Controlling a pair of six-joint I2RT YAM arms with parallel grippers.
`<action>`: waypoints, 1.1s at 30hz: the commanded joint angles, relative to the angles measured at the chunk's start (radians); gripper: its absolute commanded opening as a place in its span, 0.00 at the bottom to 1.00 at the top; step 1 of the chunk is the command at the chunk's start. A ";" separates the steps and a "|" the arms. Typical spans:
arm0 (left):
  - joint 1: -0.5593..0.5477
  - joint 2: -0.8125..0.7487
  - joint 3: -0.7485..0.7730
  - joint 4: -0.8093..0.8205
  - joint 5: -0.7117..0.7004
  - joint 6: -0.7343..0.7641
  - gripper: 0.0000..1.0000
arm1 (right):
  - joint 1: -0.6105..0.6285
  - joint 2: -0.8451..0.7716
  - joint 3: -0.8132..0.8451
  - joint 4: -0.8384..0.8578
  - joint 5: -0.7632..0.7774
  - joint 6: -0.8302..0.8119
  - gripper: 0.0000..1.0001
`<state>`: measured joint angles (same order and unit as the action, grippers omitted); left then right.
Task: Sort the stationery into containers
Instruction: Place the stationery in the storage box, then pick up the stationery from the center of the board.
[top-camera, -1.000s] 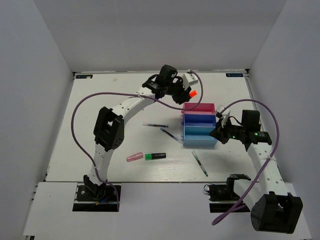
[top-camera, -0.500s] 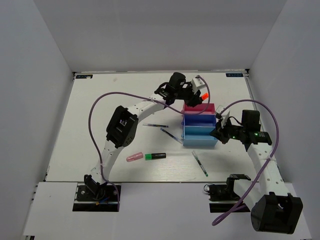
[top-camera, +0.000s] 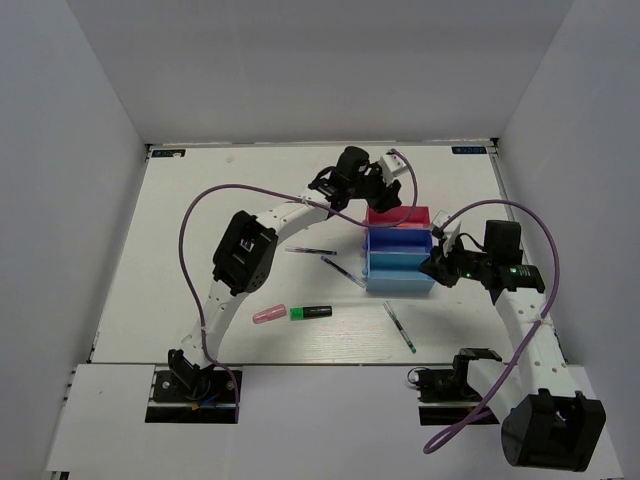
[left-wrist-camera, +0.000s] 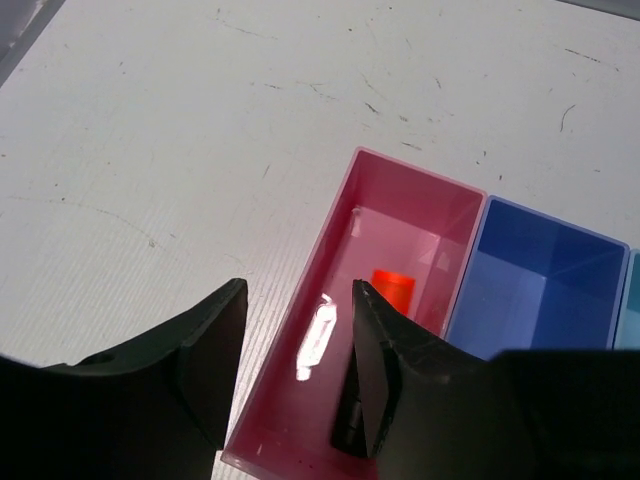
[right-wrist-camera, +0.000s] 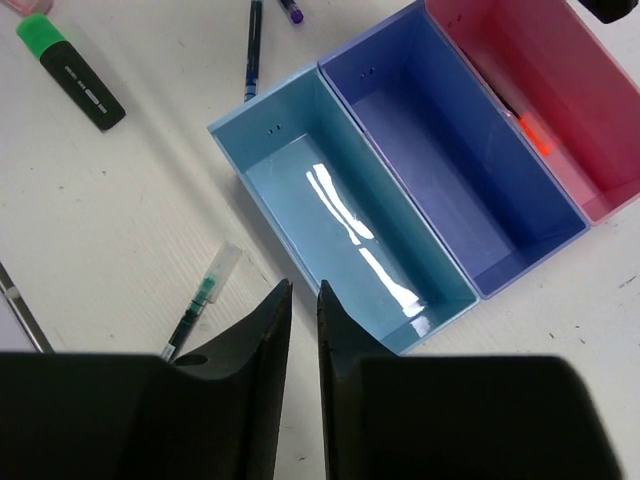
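Sorting scene as I read it from the remote station.

Left gripper: fingers spread, nothing between them. It hangs over the pink tray. One finger stands over the tray's floor and the other is outside the wall, over the table. The inner finger does not touch the floor. The orange highlighter lies inside the pink tray, just ahead of that inner finger. The blue tray adjoins the pink one on the gripper's right in the wrist view.

Right gripper: fingers only narrowly parted, with bare table showing through the gap and nothing pinched. The light blue tray sits just ahead of the fingertips. The blue and pink trays lie beyond it, to the right in that view, and all three are joined wall to wall.

Items on the table, placed from the right gripper:
- The green pen lies just to its left, beside the light blue tray.
- The blue pen lies farther ahead, past the tray's far corner.
- The green highlighter lies well ahead and to the left.
- The pink highlighter lies just beyond the green one in the top view, end to end with it.
- A third pen lies on the far side of the trays, well apart from both grippers.
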<state>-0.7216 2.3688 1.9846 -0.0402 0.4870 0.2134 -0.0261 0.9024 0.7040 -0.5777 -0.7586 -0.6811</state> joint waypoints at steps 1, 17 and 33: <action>-0.001 -0.055 -0.007 -0.004 -0.010 -0.012 0.57 | -0.005 -0.019 0.002 0.009 -0.005 0.005 0.22; 0.117 -0.677 -0.487 -0.478 -0.697 -0.158 0.69 | -0.003 0.004 0.011 0.072 0.087 0.269 0.69; 0.418 -0.622 -0.828 -0.558 -0.640 -0.289 0.74 | -0.005 0.036 0.026 0.027 0.001 0.229 0.51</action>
<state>-0.3077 1.7775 1.1191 -0.6510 -0.1684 -0.0574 -0.0315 0.9413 0.7036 -0.5465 -0.7338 -0.4416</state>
